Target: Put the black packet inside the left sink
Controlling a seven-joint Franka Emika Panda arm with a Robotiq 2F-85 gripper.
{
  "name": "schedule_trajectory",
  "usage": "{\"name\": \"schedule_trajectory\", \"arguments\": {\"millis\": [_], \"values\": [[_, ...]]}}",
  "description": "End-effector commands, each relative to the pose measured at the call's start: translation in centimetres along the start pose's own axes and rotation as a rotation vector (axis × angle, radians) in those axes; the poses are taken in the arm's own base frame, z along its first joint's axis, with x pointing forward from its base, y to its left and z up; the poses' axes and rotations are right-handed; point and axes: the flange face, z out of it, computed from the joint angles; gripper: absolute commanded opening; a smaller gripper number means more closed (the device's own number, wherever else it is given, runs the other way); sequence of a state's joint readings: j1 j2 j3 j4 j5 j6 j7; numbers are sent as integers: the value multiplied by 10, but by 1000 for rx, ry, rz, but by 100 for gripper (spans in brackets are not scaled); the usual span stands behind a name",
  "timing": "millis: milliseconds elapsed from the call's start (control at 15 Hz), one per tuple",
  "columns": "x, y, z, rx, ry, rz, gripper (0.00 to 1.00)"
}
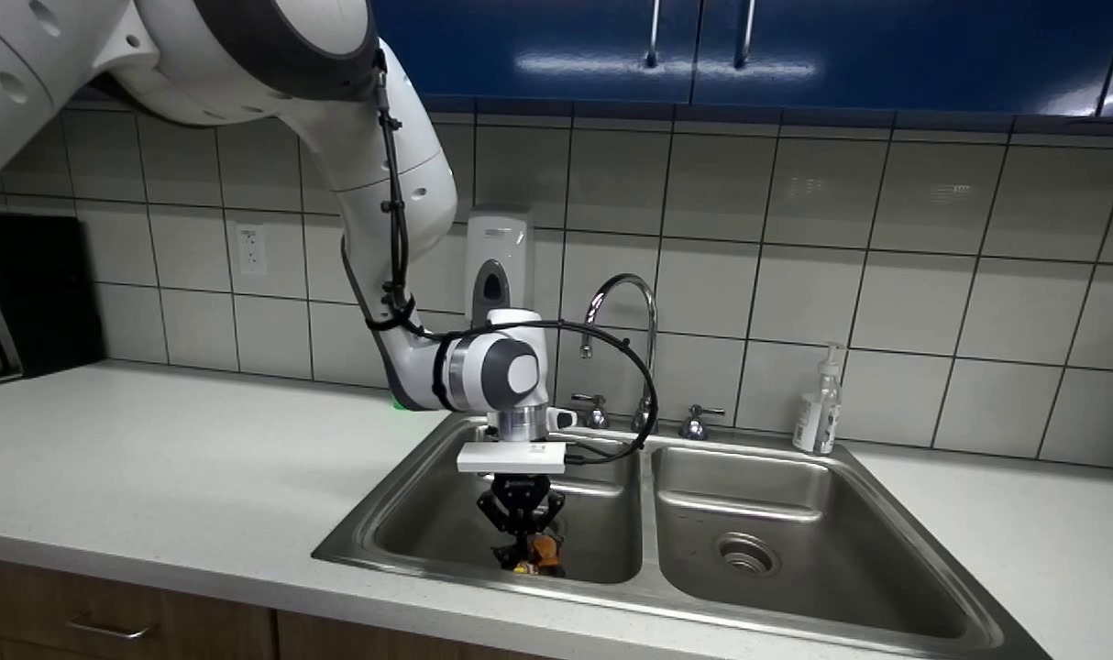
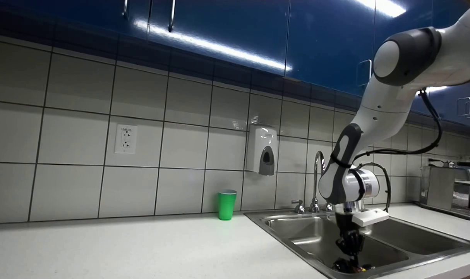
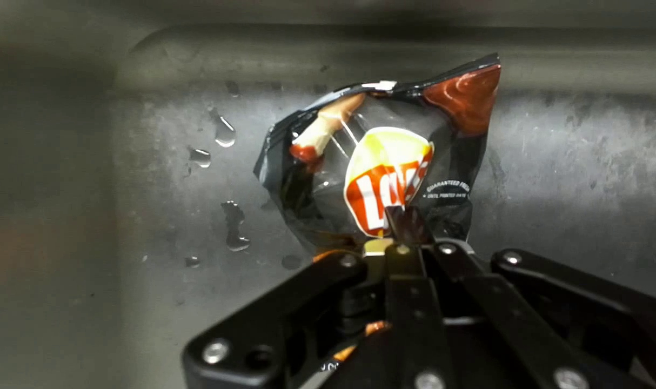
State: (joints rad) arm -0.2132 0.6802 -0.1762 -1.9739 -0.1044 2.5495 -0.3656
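The black packet (image 3: 382, 162) has a red, white and yellow label and orange-brown patches. It is low inside the left sink (image 1: 428, 527), near the front wall in an exterior view (image 1: 545, 550). It also shows, partly hidden by the front rim, in an exterior view (image 2: 341, 265). My gripper (image 3: 409, 221) points down into this basin, and its fingertips are together on the packet, pinching it. The gripper also shows in both exterior views (image 1: 523, 541) (image 2: 354, 257). The near part of the packet is hidden under the fingers. I cannot tell whether the packet rests on the basin floor (image 3: 566, 178).
A divider (image 1: 648, 532) separates the right sink (image 1: 795, 568). A faucet (image 1: 650, 321) with handles stands behind the basins. A soap bottle (image 1: 820, 408) is at the back right. A green cup (image 2: 227, 205) stands on the counter (image 2: 142, 248). A soap dispenser (image 2: 262, 149) hangs on the wall.
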Motion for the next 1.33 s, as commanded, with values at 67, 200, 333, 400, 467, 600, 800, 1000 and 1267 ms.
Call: {"name": "schedule_trajectory", "arguments": {"millis": [67,200,333,400,467,600,800,1000,1267], "values": [[5,1,5,1,9,31,0],[5,1,3,1,8,37,0],[5,2,2,3,1,40,27],[5,3,2,1,-2,42,34],[4,3,1,-1,-4,44,41],[4,5,-1,-3,0,54,56],[2,8,-16,-27,8,60,80],[0,14,-39,-61,22,64,99],[-3,21,-78,-92,76,78,100]]}}
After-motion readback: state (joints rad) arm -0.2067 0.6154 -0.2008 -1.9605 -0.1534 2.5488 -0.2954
